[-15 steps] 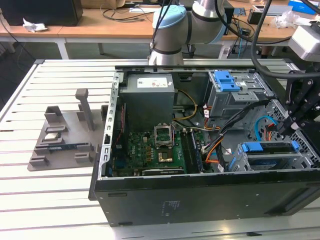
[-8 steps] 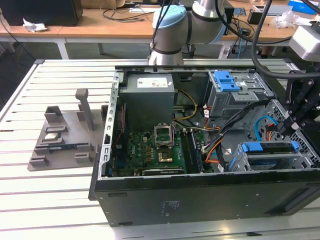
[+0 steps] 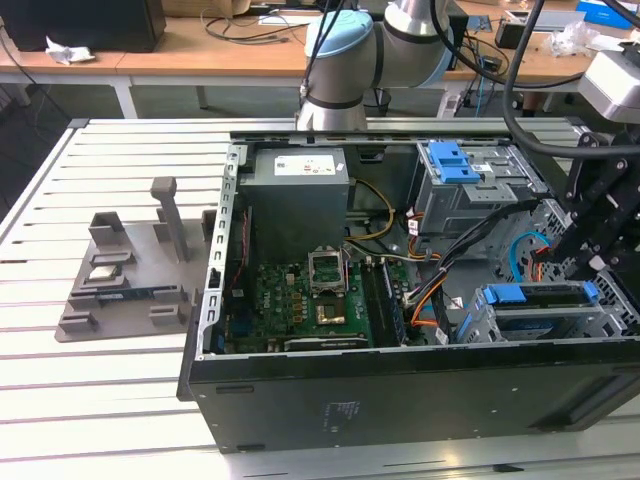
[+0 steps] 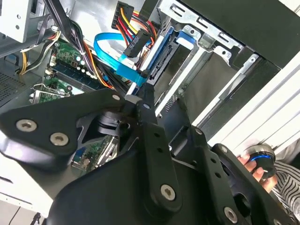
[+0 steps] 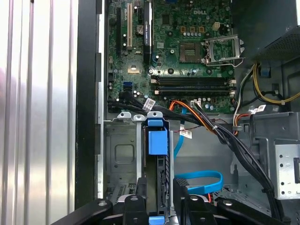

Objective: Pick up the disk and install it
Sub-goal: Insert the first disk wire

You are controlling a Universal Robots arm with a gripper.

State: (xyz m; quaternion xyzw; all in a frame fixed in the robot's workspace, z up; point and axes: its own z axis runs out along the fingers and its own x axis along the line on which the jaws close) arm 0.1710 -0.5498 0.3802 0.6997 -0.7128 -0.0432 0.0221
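The disk (image 3: 540, 298) stands on edge in the drive bay at the open computer case's near corner, on the exterior view's right. Its blue carrier frame runs along the top edge, with a blue tab (image 5: 156, 140) at one end. In the second wrist view the disk (image 4: 161, 51) sits between the bay's metal rails. My black gripper (image 3: 592, 262) hangs over the disk's end nearest the case wall. In the first wrist view the gripper (image 5: 157, 208) straddles that end, and its fingers (image 5: 136, 208) are still open on either side of the disk.
A second grey cage with a bare blue clip (image 3: 452, 160) stands further back in the case. Black and coloured cables (image 5: 220, 136) and a blue flat cable (image 5: 201, 180) run beside the bay. The motherboard (image 3: 300, 300) lies mid-case. A grey fixture (image 3: 125, 280) sits on the slatted table. A person's hand (image 4: 255, 164) is outside the case.
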